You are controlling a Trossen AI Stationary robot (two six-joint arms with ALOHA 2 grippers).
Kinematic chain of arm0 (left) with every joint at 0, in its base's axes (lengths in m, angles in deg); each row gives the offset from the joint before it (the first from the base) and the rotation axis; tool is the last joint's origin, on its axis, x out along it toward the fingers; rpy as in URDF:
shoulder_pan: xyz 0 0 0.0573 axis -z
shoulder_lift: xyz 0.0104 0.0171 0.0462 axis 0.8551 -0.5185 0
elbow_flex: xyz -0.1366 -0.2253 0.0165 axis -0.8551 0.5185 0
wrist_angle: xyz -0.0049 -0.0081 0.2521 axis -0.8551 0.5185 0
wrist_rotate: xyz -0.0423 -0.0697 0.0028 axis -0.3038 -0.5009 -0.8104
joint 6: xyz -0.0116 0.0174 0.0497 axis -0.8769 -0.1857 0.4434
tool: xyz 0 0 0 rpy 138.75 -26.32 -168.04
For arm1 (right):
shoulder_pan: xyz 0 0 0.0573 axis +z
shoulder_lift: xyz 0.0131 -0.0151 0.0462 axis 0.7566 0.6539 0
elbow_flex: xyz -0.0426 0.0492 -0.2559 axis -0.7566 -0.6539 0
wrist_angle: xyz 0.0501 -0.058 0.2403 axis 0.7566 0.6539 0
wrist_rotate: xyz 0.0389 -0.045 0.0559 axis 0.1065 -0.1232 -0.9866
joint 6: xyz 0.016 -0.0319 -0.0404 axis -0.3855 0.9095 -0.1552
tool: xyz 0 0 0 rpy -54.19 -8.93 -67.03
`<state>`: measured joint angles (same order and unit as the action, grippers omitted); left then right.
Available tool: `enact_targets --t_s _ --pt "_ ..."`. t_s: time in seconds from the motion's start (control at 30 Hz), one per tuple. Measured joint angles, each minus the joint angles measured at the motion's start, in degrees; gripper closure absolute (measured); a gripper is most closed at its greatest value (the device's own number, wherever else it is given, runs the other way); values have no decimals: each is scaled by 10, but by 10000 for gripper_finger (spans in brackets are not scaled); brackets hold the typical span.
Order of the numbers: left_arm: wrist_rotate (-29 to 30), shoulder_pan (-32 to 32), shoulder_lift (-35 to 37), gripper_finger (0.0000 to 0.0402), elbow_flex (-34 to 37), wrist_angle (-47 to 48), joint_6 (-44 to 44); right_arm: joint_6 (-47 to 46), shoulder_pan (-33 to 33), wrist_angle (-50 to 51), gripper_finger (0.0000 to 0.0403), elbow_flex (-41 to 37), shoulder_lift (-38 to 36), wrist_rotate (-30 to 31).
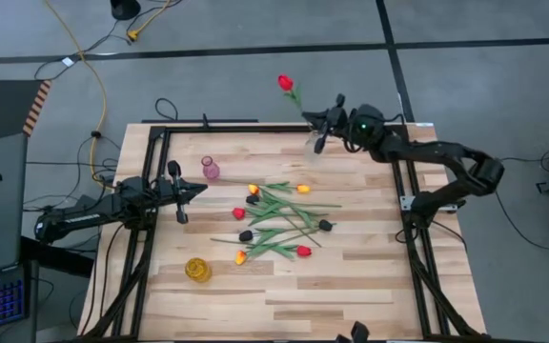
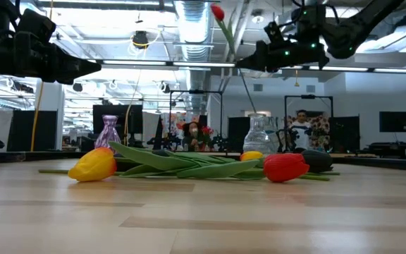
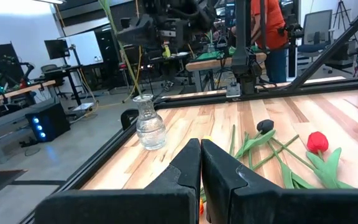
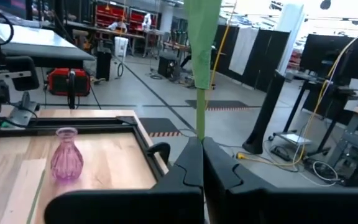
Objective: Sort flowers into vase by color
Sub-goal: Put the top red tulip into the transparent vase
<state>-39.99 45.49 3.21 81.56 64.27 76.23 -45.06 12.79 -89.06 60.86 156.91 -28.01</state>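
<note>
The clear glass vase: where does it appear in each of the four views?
High: clear glass vase at the far edge, under the right gripper.
Low: centre right, behind the flowers.
Left wrist: left of centre.
Right wrist: not in it.
Shared landmark: pink vase.

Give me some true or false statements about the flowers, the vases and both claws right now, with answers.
1. The right claw holds a red tulip. True.
2. The left claw is open. False: it is shut and empty.
3. The clear vase already has flowers in it. False: it is empty.
4. A pink vase stands on the table. True.
5. All tulips lie on the table. False: one is lifted.
</note>
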Motion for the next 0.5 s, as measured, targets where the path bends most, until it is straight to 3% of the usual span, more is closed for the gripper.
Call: enact_targets --t_s 0.5 --pt "0 0 0 402 0 0 -1 0 3 33 383 1 22 17"
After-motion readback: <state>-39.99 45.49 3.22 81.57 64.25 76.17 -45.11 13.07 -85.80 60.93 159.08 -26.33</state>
